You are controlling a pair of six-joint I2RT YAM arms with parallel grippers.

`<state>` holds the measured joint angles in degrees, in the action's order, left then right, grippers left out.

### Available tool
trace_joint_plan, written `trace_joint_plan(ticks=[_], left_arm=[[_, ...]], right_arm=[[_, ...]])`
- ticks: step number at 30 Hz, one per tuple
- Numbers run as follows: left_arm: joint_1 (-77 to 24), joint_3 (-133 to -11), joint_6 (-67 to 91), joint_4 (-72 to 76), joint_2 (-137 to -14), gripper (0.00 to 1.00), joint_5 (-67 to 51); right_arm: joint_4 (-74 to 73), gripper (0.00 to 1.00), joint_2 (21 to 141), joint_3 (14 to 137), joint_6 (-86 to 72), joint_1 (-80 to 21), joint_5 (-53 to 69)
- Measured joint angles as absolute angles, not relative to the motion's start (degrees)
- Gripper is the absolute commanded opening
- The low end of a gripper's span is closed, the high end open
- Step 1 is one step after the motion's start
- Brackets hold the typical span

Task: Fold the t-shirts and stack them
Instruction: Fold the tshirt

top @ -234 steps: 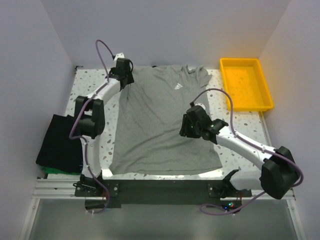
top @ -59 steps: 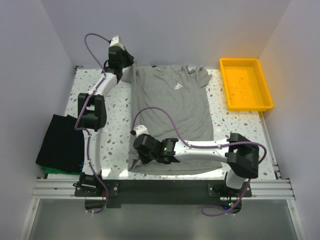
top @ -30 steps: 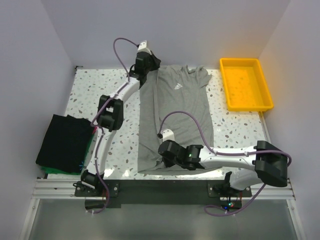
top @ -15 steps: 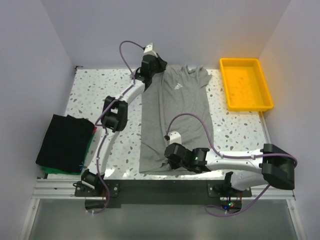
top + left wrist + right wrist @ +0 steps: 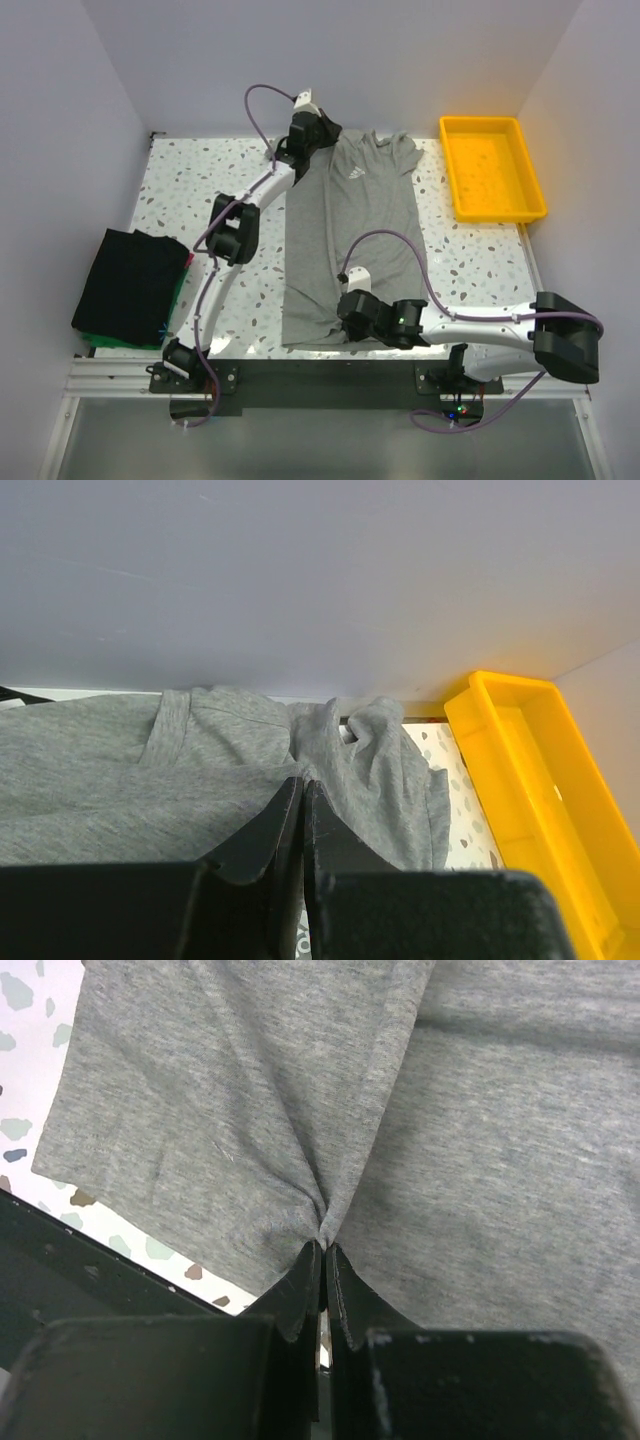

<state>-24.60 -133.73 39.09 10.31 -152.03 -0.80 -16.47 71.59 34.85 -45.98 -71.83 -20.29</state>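
Outstretched left gripper [image 5: 302, 788] and low right gripper [image 5: 322, 1252] pinch grey t-shirt [image 5: 370, 220].

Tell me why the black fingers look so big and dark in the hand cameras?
Left wrist view: the left fingers sit right at the lens, filling the bottom as flat black; the yellow tray is crisp. Right wrist view: the right fingers are equally dark, the weave of the grey t-shirt sharp. Top external view: even light, faint shadows.
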Motion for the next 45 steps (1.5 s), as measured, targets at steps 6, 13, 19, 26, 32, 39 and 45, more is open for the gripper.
trace_joint_plan(ticks=[6,13,19,26,32,39,45], left_arm=[[-25.0,-133.8,40.0,10.7,-152.2,0.0,-0.8],[-25.8,-134.8,41.3,12.7,-154.1,0.0,-0.8],[-26.6,-134.8,41.6,12.8,-156.2,0.0,-0.9],[-27.1,-134.8,42.5,13.1,-156.7,0.33,-1.0],[-26.7,-133.7,42.5,13.2,-156.0,0.72,-3.2],[-24.3,-113.9,40.6,10.7,-139.6,0.77,-8.0],[-22.8,-89.9,40.0,8.8,-113.5,0.62,-6.9]], right_arm=[[-16.3,0.0,69.7,32.7,-46.8,-71.8,-20.3],[-16.2,0.0,68.8,31.1,-47.6,-71.9,-20.3],[-15.6,0.0,68.8,29.9,-48.0,-72.0,-20.3],[-15.3,0.11,68.8,29.6,-48.2,-72.0,-20.2],[-17.0,0.62,66.1,29.6,-48.1,-72.1,-20.3],[-23.2,0.71,57.3,37.0,-42.6,-68.0,-21.6],[-22.2,0.62,72.6,54.5,-32.9,-39.2,-9.7]])
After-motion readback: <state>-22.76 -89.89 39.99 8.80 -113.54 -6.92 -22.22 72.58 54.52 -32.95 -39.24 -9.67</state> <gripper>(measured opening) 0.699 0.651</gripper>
